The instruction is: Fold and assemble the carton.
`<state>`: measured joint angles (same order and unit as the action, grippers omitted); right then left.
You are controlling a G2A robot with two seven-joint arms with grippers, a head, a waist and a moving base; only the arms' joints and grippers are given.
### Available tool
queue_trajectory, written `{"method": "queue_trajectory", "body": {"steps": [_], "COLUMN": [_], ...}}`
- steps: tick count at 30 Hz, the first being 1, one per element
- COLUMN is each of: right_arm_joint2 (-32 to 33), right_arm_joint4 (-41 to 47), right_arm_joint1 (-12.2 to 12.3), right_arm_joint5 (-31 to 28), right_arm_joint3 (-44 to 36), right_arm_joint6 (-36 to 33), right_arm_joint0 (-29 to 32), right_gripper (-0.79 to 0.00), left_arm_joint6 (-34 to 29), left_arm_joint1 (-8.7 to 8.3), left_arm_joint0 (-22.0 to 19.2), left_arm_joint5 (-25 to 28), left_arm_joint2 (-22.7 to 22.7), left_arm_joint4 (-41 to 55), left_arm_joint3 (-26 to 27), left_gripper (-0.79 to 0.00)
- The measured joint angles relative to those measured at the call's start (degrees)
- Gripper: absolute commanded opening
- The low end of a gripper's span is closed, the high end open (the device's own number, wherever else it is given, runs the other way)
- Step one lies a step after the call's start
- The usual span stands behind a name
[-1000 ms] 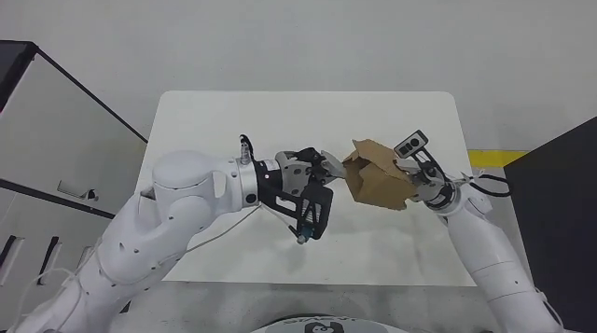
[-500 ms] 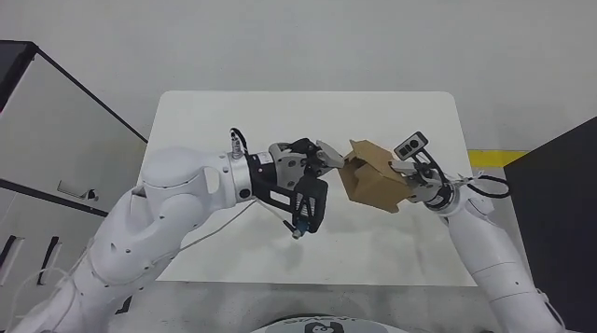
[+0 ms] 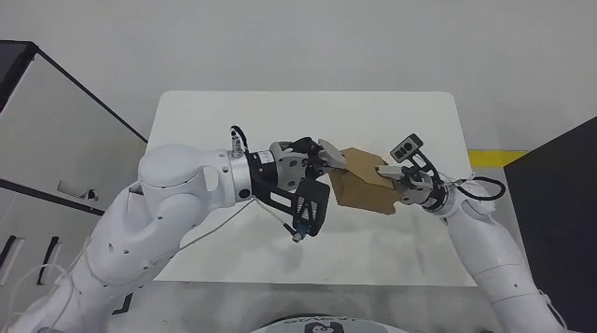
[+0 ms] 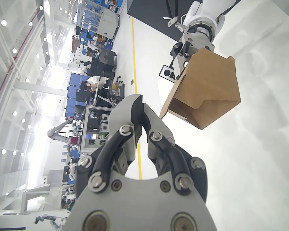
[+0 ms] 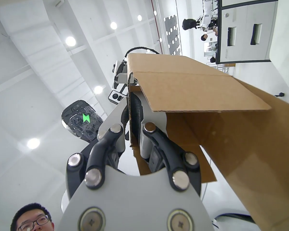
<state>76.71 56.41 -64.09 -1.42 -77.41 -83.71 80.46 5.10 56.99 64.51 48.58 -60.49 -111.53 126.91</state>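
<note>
A brown carton (image 3: 364,184) hangs just above the white table (image 3: 233,118), its end flaps still loose. My right gripper (image 3: 390,176) is shut on one side wall of the carton (image 5: 207,102), one finger inside and one outside (image 5: 130,102). My left gripper (image 3: 326,154) is shut with nothing between its fingers (image 4: 142,108), and its tip sits at the carton's left edge. From the left wrist, the carton (image 4: 207,92) shows an open end with a folded flap, and the right gripper (image 4: 183,63) grips its far side.
Both arms meet over the middle of the table, with bare tabletop (image 4: 255,145) under and around the carton. A light grey cabinet with black edges (image 3: 19,72) stands to the left of the table and a dark unit (image 3: 560,184) to the right.
The right gripper has turned the carton and brought it leftward, so its top lies flatter. The left gripper has shifted slightly toward the far side, staying at the carton's left edge.
</note>
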Motion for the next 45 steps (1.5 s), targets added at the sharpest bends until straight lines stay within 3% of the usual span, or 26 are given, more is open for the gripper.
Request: {"method": "queue_trajectory", "body": {"steps": [45], "right_arm_joint2": [-0.3], "right_arm_joint4": [7.0], "right_arm_joint1": [-0.7], "right_arm_joint5": [0.6], "right_arm_joint3": [2.4], "right_arm_joint6": [-4.1], "right_arm_joint0": [-1.9], "right_gripper": [-0.785], "left_arm_joint6": [0.0], "left_arm_joint1": [0.96], "left_arm_joint0": [-2.9], "left_arm_joint5": [-1.4], "left_arm_joint2": [4.3], "left_arm_joint4": [2.8], "left_arm_joint3": [-4.9], "left_gripper": [-0.785]}}
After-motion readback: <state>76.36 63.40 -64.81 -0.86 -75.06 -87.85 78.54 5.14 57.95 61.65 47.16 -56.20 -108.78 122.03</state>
